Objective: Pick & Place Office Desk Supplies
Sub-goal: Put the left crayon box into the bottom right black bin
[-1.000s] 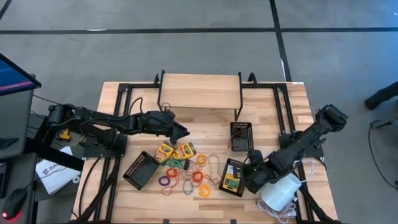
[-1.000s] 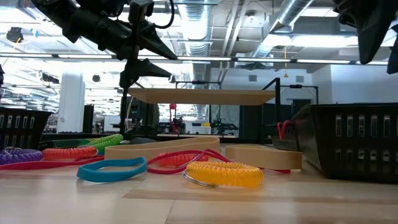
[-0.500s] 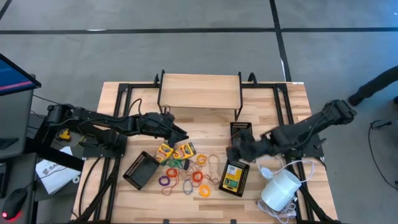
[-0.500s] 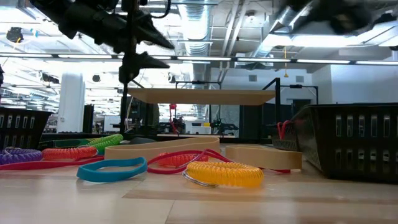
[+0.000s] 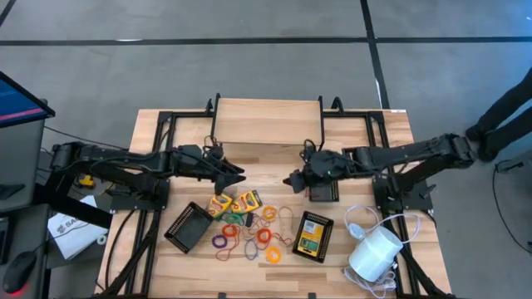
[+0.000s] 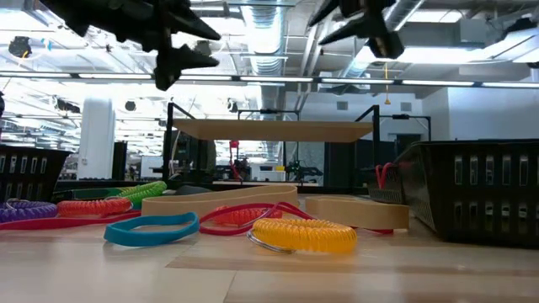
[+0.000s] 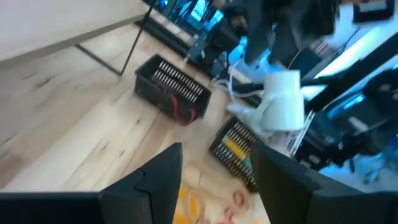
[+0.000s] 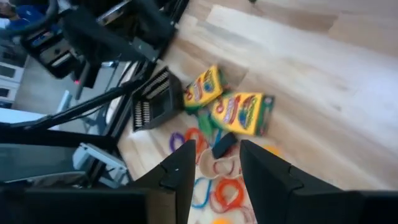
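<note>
Two yellow-and-green crayon boxes (image 5: 220, 203) (image 5: 247, 200) lie flat on the table's middle, also seen in the right wrist view as crayon boxes (image 8: 205, 87) (image 8: 239, 112). Coloured elastic loops (image 5: 249, 231) lie scattered just nearside of them; in the low view the loops (image 6: 301, 234) fill the foreground. A third crayon box (image 5: 309, 238) lies inside a black mesh tray. My left gripper (image 5: 238, 174) hovers open above and just far of the boxes. My right gripper (image 5: 291, 180) hovers open right of them, beside the far tray. Neither touches anything.
Three black mesh trays: one (image 5: 189, 226) upright at an angle on the left, one (image 5: 322, 181) holding a red loop under the right arm, one (image 5: 321, 223) near right. A white cylinder (image 5: 376, 253) with cord sits at the near right corner. A raised wooden shelf (image 5: 268, 122) spans the far side.
My right arm has swung from the near right corner beside the white cylinder toward the far-left, ending over the table's middle by the far tray. My left gripper has risen a little and drawn back slightly toward the far-left. No object has moved.
</note>
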`<state>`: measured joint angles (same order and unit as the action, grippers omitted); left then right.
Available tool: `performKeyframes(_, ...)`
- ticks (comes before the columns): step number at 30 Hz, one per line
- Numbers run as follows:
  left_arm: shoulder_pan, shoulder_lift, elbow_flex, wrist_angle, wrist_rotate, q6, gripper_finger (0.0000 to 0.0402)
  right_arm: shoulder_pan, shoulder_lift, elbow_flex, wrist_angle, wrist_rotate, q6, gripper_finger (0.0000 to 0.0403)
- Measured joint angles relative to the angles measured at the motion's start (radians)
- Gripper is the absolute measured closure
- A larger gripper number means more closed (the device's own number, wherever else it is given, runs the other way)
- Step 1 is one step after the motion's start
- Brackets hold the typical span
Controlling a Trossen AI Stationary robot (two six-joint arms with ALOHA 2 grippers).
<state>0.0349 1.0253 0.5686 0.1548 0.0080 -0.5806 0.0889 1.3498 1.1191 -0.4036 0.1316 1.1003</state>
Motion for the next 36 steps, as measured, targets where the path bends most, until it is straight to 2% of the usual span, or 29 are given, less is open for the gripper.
performKeyframes(5, 0.0, -0.046, 0.0, -0.208, 0.025, 0.005, 0.0215, -0.087, 0.0, 0.0, 0.066, -0.046, -0.059, 0.0282)
performKeyframes(14, 0.0, -0.039, 0.0, -0.475, 0.057, 0.022, 0.0215, -0.208, 0.022, -0.001, 0.201, -0.077, -0.14, 0.0282)
performKeyframes(21, 0.0, -0.028, -0.001, -0.612, 0.184, -0.033, 0.0215, -0.19, 0.135, 0.049, 0.207, -0.161, -0.143, 0.0282)
performKeyframes(29, 0.01, -0.024, -0.113, -0.597, 0.343, -0.166, 0.0215, -0.143, 0.38, 0.157, 0.202, -0.318, -0.143, 0.0282)
performKeyframes(33, 0.01, -0.024, -0.185, -0.55, 0.419, -0.227, 0.0215, -0.126, 0.474, 0.204, 0.194, -0.345, -0.148, 0.0282)
performKeyframes(36, 0.01, -0.024, -0.22, -0.516, 0.434, -0.264, 0.0215, -0.121, 0.521, 0.241, 0.191, -0.36, -0.159, 0.0282)
